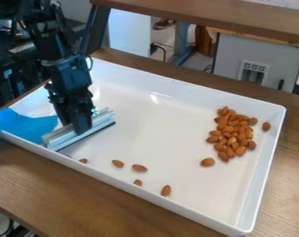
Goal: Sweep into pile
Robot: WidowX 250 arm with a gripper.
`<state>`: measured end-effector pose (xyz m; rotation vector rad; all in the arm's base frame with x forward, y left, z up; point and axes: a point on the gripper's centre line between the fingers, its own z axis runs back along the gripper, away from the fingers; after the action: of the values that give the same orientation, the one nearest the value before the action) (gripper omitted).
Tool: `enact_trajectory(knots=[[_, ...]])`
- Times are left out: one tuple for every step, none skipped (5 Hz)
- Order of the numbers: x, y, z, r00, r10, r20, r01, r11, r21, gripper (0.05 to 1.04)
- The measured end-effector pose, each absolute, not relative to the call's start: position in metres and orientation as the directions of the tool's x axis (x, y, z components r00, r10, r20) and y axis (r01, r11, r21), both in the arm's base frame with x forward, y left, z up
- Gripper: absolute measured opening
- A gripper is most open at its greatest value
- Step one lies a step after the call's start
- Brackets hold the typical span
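Note:
At the left end of the white tray [158, 129], the black gripper [82, 129] points down, shut on a pale, straight-edged sweeper [57, 140]. The sweeper's long edge rests at or just above the tray floor; contact is hard to tell. Brown almonds form a pile [233, 132] on the tray's right side. One almond [207, 162] lies just off the pile's near-left side and another [266, 126] by the right wall. Several more are scattered along the near wall, among them an almond [117, 163] right of the sweeper and an almond [166, 190] farther right.
Blue cloth or sheet [21, 125] hangs over the tray's left corner, beside the sweeper. Raised white walls surround the tray, which stands on a brown wooden table [65, 185]. A wooden shelf or tabletop [213, 16] crosses behind it.

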<state>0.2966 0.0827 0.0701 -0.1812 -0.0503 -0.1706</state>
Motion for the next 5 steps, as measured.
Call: enact_trajectory(knots=[[0.290,0.069,0.069,0.980,-0.187,0.066,0.196,0.965,-0.171,0.350],[0.286,0.055,0.066,0.977,-0.196,0.085,0.208,0.963,-0.168,0.350],[0.285,0.041,0.065,0.979,-0.176,0.104,0.191,0.968,-0.163,0.350],[0.286,0.016,0.065,0.983,-0.156,0.097,0.172,0.965,-0.198,0.350],[0.289,-0.011,0.066,0.984,-0.142,0.104,0.163,0.958,-0.235,0.350]])
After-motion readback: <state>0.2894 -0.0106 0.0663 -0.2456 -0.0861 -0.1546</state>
